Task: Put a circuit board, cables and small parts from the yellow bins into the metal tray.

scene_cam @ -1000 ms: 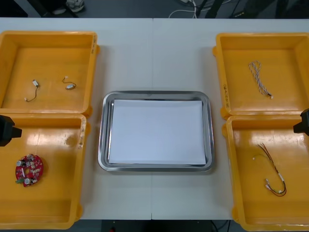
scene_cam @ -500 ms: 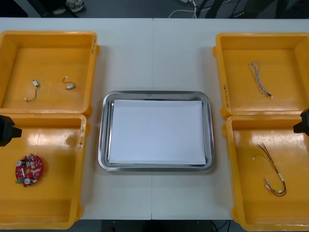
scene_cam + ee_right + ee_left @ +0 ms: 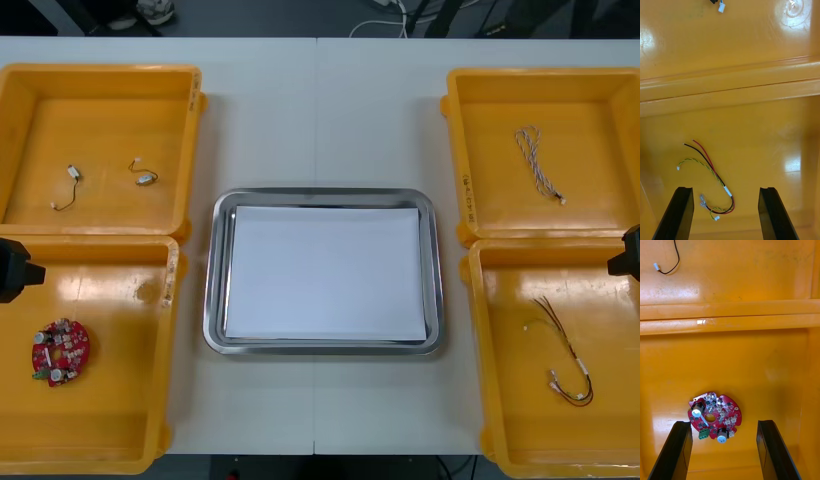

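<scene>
A round red circuit board (image 3: pixel 60 352) lies in the near-left yellow bin (image 3: pixel 120 420). My left gripper (image 3: pixel 723 424) hovers over that bin, open, with the circuit board (image 3: pixel 715 416) on the floor between and just ahead of its fingers (image 3: pixel 679 450). A red and yellow cable (image 3: pixel 566 362) lies in the near-right yellow bin (image 3: pixel 600 440). My right gripper (image 3: pixel 725 189) hangs open above it, the cable (image 3: pixel 709 167) between its fingers (image 3: pixel 771 213). The metal tray (image 3: pixel 430 300), white inside, holds nothing.
The far-left bin (image 3: pixel 100 75) holds a thin black cable (image 3: pixel 66 190) and a small metal part (image 3: pixel 146 178). A twisted blue and white cable (image 3: pixel 537 163) lies in the far-right bin (image 3: pixel 545 80). Bin walls (image 3: pixel 730 317) rise just beyond each gripper.
</scene>
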Available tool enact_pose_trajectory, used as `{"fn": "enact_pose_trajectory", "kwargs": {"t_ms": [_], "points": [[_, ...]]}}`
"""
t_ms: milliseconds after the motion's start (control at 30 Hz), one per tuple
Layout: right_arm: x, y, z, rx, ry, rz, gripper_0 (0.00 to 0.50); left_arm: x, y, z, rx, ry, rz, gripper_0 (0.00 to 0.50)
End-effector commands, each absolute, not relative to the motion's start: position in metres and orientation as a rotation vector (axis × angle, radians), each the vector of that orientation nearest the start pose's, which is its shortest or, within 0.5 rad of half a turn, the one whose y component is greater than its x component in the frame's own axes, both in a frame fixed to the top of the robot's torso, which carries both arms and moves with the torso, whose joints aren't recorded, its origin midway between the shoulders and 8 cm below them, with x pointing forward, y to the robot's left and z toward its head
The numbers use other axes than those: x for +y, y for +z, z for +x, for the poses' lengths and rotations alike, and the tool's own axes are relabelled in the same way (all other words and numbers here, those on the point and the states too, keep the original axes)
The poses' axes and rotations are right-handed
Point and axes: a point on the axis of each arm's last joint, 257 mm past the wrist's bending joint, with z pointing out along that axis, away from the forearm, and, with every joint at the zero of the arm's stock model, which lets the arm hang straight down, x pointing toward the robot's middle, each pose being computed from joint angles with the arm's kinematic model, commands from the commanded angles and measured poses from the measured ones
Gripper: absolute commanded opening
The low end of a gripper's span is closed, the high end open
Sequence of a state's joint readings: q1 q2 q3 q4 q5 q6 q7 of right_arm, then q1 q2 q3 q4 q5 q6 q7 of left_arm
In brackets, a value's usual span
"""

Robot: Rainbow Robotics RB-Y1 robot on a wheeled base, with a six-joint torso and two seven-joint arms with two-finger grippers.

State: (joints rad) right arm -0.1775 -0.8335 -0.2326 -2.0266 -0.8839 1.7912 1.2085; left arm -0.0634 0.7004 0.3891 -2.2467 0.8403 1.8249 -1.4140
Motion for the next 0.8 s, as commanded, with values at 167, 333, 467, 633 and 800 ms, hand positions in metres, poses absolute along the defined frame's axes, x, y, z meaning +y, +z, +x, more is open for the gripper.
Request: {"fn": "enact_pose_trajectory", "kwargs": {"t_ms": [167, 333, 467, 633, 800], "points": [[-0.3837, -0.1789, 0.3943, 2.691, 0.044, 0.074, 0.5, 0.3771, -0.1563, 0.3768, 2.569, 0.074, 0.221, 0.5], [-0.3837, -0.1789, 0.3943, 2.691, 0.044, 0.074, 0.5, 0.3771, -0.1563, 0.3768, 2.569, 0.074, 0.221, 0.5], [-0.3837, -0.1789, 0.3943, 2.691, 0.044, 0.074, 0.5, 0.3771, -0.1563, 0.3768, 2.569, 0.074, 0.221, 0.5], [-0.3837, -0.1789, 0.3943, 2.691, 0.044, 0.074, 0.5, 0.3771, -0.1563, 0.3768, 2.569, 0.074, 0.221, 0.5], [-0.3837, -0.1789, 0.3943, 2.691, 0.044, 0.074, 0.5, 0.3771, -0.1563, 0.3768, 2.569, 0.074, 0.221, 0.5]]}}
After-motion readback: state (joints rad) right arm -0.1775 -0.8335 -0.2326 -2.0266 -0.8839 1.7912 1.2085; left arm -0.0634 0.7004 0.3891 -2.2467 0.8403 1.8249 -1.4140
